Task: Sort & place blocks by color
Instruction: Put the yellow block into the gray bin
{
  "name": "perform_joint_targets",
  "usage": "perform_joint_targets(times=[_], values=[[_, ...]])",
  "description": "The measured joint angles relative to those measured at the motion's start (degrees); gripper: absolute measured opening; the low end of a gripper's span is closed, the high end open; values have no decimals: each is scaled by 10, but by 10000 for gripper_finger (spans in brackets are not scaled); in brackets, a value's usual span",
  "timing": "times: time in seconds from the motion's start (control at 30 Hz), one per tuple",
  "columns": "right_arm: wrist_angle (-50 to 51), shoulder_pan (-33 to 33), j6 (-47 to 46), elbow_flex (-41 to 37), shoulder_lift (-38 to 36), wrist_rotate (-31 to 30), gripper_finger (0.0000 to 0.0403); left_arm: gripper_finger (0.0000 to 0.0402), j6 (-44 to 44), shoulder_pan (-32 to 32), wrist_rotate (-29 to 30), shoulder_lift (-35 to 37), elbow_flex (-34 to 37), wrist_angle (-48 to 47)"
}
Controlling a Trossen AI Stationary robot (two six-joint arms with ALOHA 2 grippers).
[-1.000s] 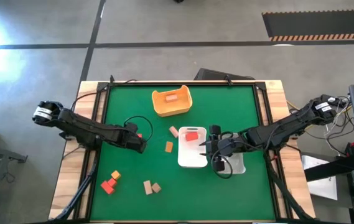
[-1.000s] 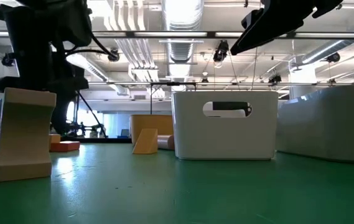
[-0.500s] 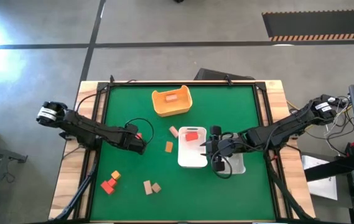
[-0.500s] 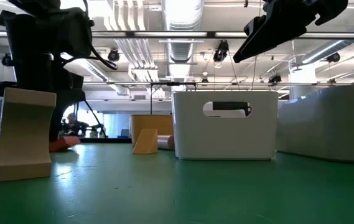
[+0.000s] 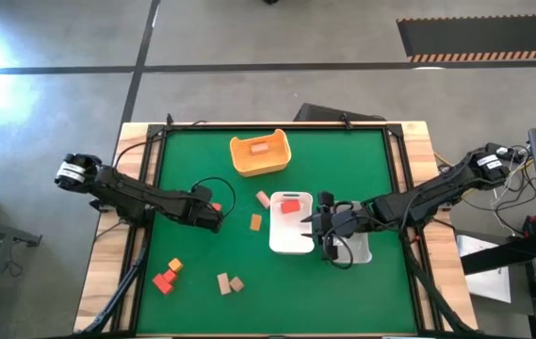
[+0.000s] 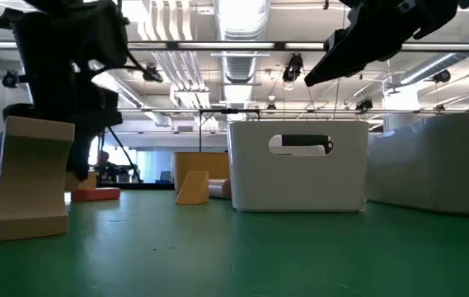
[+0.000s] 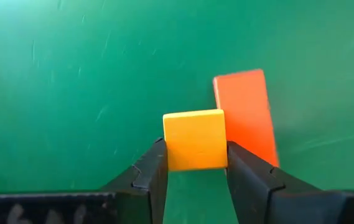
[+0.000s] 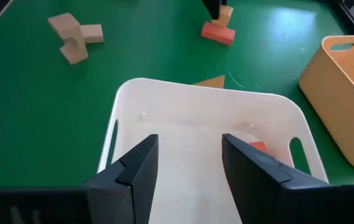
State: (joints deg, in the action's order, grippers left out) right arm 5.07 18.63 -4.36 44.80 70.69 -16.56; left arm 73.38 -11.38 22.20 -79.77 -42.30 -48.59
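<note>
Two arms show from above: the left gripper [image 5: 213,209] at nine o'clock of the green mat, the right gripper [image 5: 328,224] over the white plastic tray [image 5: 291,239], barely shifted in a second. At table height, the flat red wooden bar [image 6: 96,195] now lies clear beside the left arm (half hidden before). The left wrist view shows a small orange wooden cube [image 7: 195,139] pinched between the fingers, touching that bar: grasped, ready to lift. The right fingers stand wide, empty.

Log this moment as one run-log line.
left pincer: shut on orange cube, beside red bar | right pincer: open, above white tray | yellow-orange tub: one block inside
</note>
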Motion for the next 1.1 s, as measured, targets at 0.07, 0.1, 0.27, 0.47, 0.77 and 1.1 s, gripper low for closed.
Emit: perform_joint_targets(times=[0.07, 0.1, 0.27, 0.47, 0.77, 1.1], values=[[-22, 0, 4, -11, 0, 0, 164, 113, -22, 0, 13, 0, -16, 0], [-34, 0, 6, -15, 0, 0, 164, 113, -36, 0, 23, 0, -25, 0], [-118, 0, 51, -27, 0, 0, 164, 113, -101, -11, 91, 0, -84, 1], [-201, 0, 131, -37, 0, 0, 164, 113, -208, -47, 178, 2, -153, 58], [-254, 0, 215, -39, 0, 0, 165, 126, -494, -90, 174, 5, -141, 423], [-324, 0, 313, -39, -1, -73, 232, 129, -572, -90, 79, 5, -34, 794]])
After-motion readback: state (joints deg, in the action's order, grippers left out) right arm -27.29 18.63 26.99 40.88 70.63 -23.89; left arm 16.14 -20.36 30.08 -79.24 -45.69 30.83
